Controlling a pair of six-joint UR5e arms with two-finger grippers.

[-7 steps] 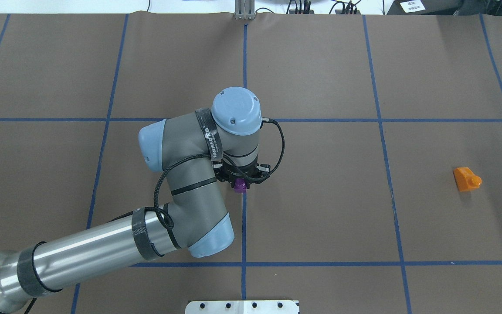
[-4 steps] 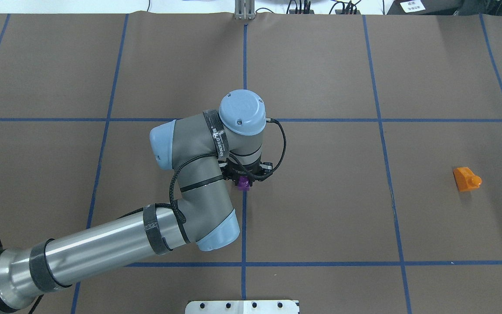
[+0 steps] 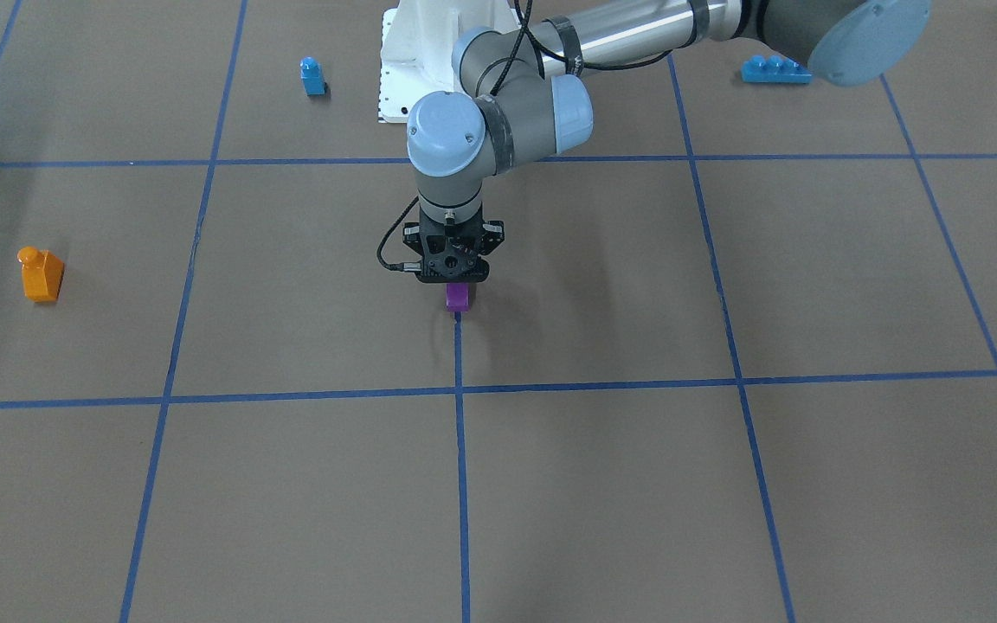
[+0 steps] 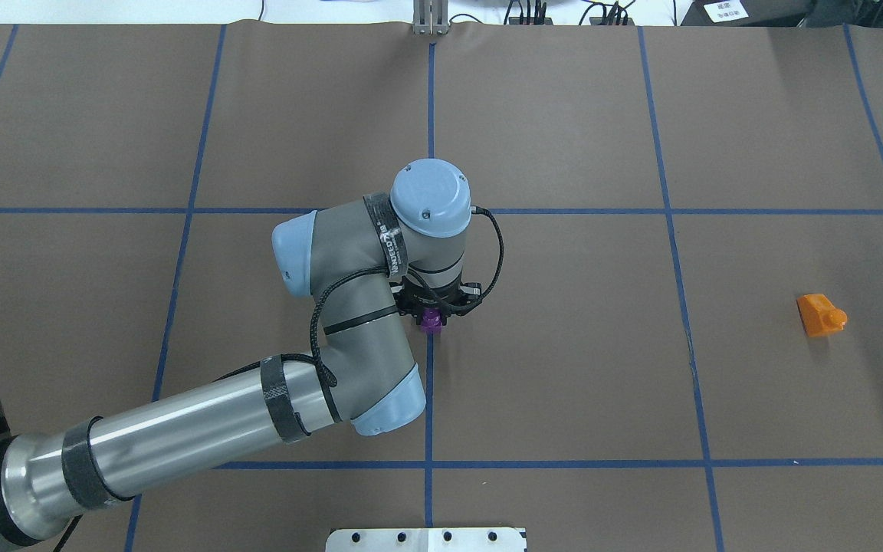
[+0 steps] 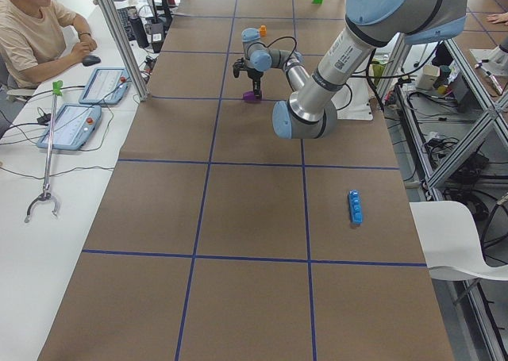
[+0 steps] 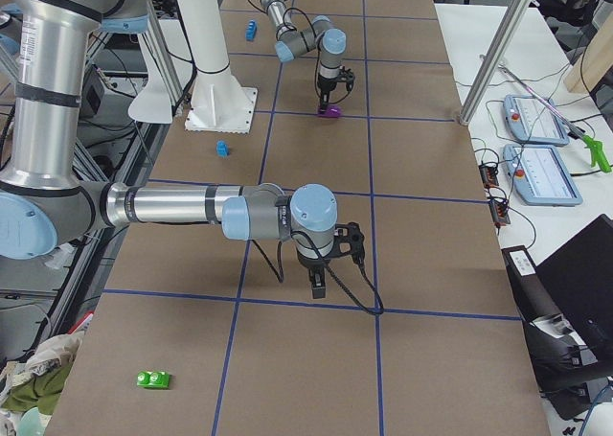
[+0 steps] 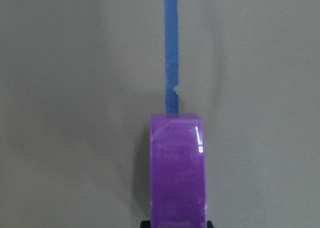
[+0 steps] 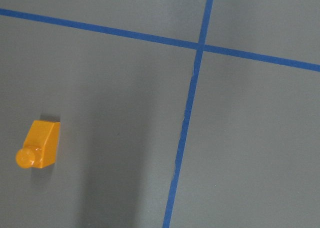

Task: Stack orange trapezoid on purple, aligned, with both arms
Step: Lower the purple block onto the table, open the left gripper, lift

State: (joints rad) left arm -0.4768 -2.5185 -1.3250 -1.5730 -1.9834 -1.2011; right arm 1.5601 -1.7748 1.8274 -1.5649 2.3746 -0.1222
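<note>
One block's in hand right now: the left gripper (image 3: 456,284) has its jaws pinched on the purple (image 3: 457,298), which pokes out below the fingertips, right down at the brown table (image 3: 602,467). I can't tell from here if it's actually touching the paper or just above it. Just ahead of the jaws in the wrist view is the ragged end of a blue tape line (image 7: 171,47), and the block looks pretty much centred on it, so that's a handy reference for squaring it up. If it were me I'd set it down flat, then open straight out and lift without dragging. A light glossy block like that probably skids or tips easily, and a crooked base makes aligning harder. Well apart from those jaws, off toward the robot's right, the orange trapezoid (image 4: 821,315) sits alone on the paper. The right gripper (image 6: 319,281) hangs above the table over that way, with the orange piece off to one side below it. Can't tell whether its jaws are spread or closed.
</note>
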